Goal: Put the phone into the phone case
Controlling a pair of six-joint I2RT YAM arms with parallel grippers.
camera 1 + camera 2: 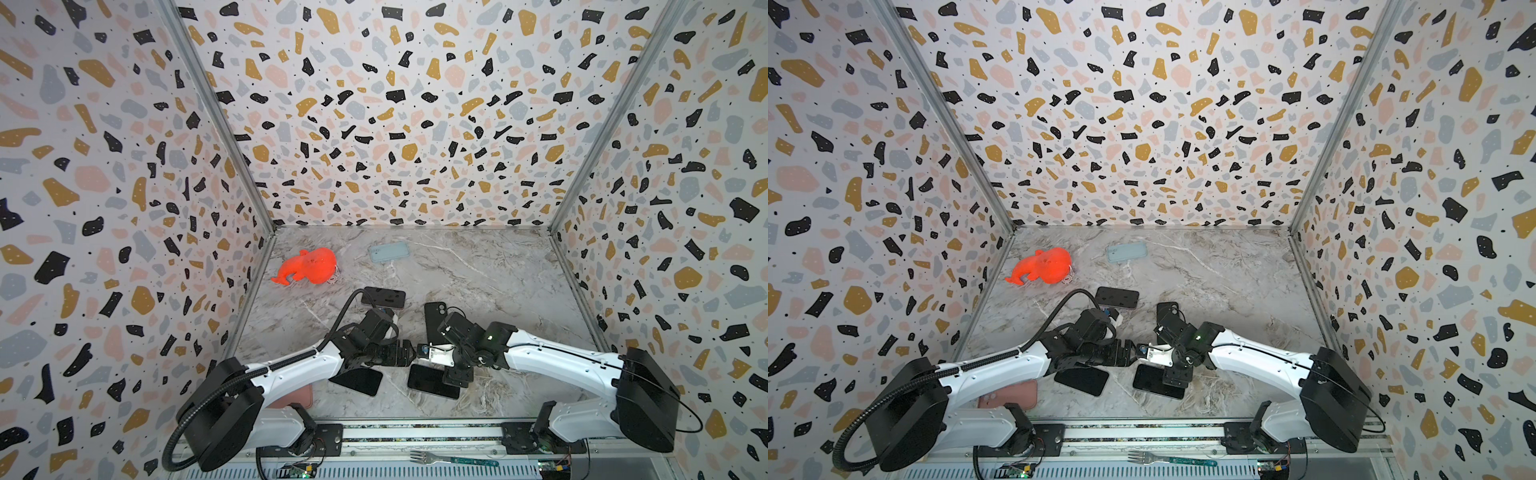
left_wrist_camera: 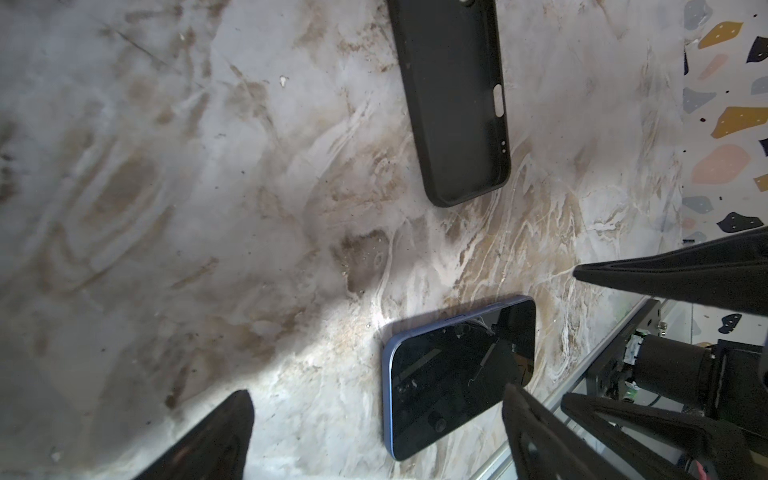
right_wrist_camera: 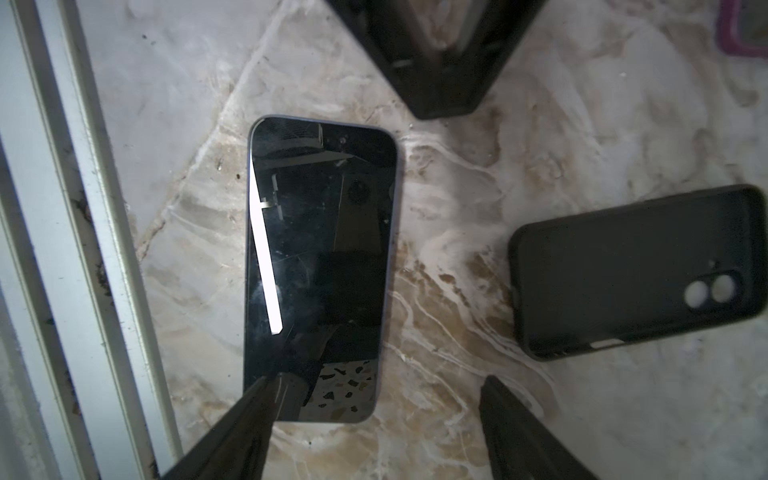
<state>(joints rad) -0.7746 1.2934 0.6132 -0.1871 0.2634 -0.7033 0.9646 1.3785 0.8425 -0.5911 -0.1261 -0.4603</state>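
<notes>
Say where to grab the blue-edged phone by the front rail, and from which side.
Grip the phone across its two long edges near mid-length, coming straight down. It lies flat, screen up, on the table, so probably only those thin sides offer a hold.

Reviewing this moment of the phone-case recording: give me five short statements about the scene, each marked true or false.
1. The blue-edged phone lies screen up on the marble table. True.
2. The black phone case near it already holds a phone. False: it is empty, and the table shows through its camera holes.
3. The left end effector is shut on a phone. False: it is open and holds nothing.
4. An orange toy lies near the back left corner. True.
5. The light blue case lies at the table's front edge. False: it lies toward the table's far end.
</notes>
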